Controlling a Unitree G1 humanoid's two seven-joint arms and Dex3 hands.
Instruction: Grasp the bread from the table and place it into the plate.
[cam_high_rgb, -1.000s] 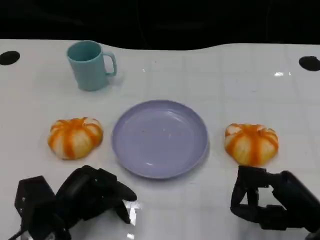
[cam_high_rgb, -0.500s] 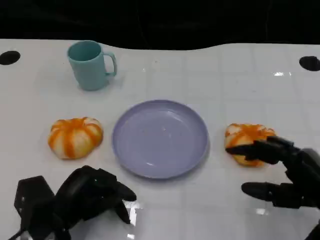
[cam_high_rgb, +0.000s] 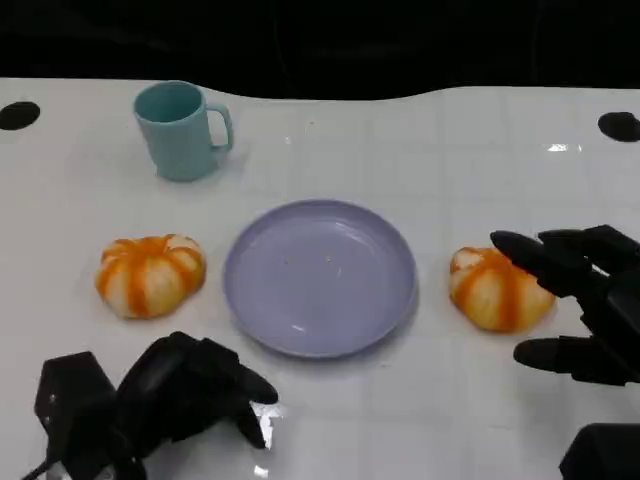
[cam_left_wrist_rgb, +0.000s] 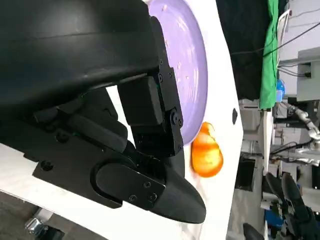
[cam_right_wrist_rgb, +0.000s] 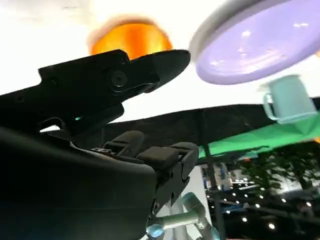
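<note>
Two orange-and-white striped bread rolls lie on the white table, one on each side of the lavender plate (cam_high_rgb: 320, 276). The right bread (cam_high_rgb: 497, 289) sits just beside my right hand (cam_high_rgb: 575, 305), whose fingers are spread around its far and right side without closing on it. In the right wrist view the same bread (cam_right_wrist_rgb: 131, 39) lies just past the fingers (cam_right_wrist_rgb: 150, 62), with the plate (cam_right_wrist_rgb: 250, 42) beyond it. The left bread (cam_high_rgb: 150, 274) lies apart from my left hand (cam_high_rgb: 165, 390), which rests low at the front left with its fingers curled in and holding nothing.
A teal mug (cam_high_rgb: 181, 130) stands at the back left, well behind the plate. Black round holes (cam_high_rgb: 619, 126) mark the table's far corners. The table's dark back edge runs behind the mug.
My right hand has risen from the front edge, opened its fingers and moved forward to the right bread. The left hand and both breads have stayed put.
</note>
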